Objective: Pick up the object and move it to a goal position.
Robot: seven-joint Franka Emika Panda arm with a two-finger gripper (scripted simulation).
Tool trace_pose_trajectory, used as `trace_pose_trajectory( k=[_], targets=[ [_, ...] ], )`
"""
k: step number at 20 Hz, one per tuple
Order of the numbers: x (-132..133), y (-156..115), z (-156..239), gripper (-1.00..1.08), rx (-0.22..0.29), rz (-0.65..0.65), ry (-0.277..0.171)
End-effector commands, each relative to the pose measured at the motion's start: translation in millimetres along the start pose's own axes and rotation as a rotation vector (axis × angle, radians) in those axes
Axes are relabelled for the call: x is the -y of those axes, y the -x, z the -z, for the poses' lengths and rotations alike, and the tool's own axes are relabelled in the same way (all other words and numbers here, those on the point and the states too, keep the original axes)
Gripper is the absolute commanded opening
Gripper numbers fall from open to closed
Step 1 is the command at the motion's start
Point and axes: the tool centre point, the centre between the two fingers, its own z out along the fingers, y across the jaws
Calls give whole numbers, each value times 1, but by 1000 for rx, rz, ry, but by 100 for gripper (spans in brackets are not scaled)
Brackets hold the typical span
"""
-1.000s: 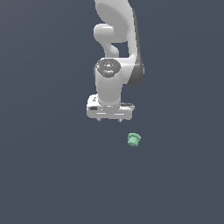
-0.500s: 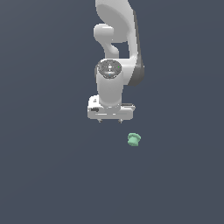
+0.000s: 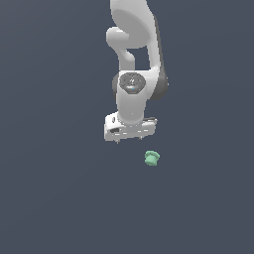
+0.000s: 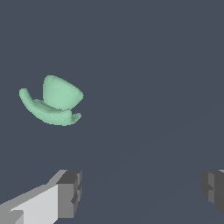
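The object is a small mint-green chunky piece lying on the dark grey floor. In the exterior view it sits below the gripper and a little toward that view's right. My white gripper hangs above the floor, apart from the object, with its jaws spread wide and nothing between them. In the wrist view the object shows as a rounded lobe on a curved rim, well clear of my grey fingertips and outside the gap between them.
The white arm rises from the gripper to the top of the exterior view. A plain dark grey floor fills the scene.
The gripper has shifted very slightly toward the exterior view's right and down. The object has not moved.
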Motion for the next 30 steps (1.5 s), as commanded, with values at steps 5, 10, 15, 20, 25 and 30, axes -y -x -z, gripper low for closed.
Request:
trace_pose_trajectory(
  k=[5,10,15,20,25,30],
  targets=[
    [18,-12,-8,100,-2,212,5],
    [32,-21,-14,100,-5,383,8],
    [47,-30,-21,100,-9,552,10],
    [62,-38,-27,100,-15,721,12],
    [77,-46,-32,100,-22,882,13],
    [89,-52,-36,100,-28,1006,13]
  ],
)
